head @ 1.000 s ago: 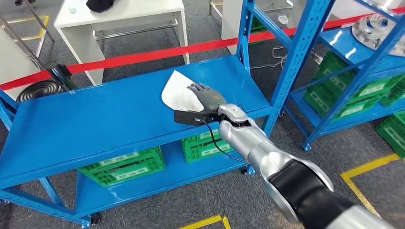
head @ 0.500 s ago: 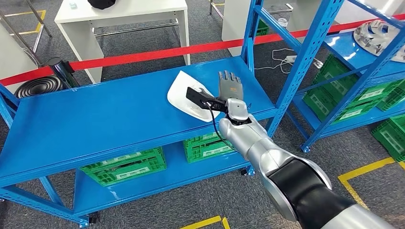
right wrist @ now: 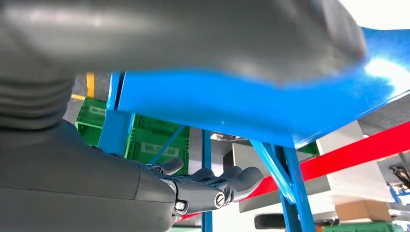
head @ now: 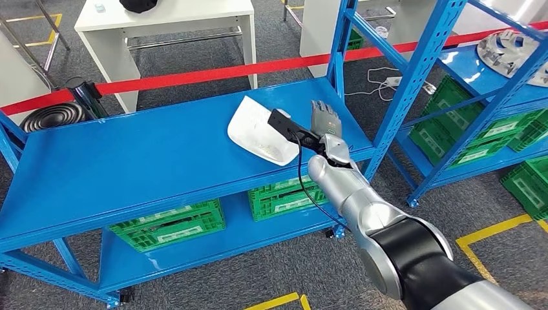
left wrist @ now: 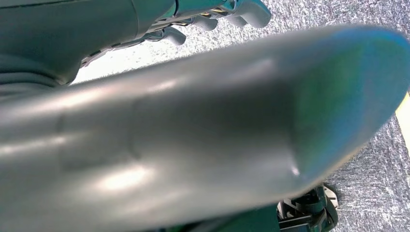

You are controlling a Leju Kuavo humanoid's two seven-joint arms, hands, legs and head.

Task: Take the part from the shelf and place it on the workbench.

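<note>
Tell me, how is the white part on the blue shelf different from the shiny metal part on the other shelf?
The white part is plain, smooth and matte; the metal part is silvery and shiny with ridged shapes. The white part lies on the near shelf right beside the right hand; the metal part sits on the far shelf, away from the hand. Both rest on blue shelves, and neither is held.

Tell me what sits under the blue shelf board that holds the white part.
Under the shelf board, green crates sit on the lower blue shelf. The board covers their rear portions, so their contents cannot be seen. The white part lies beside the right hand.
</note>
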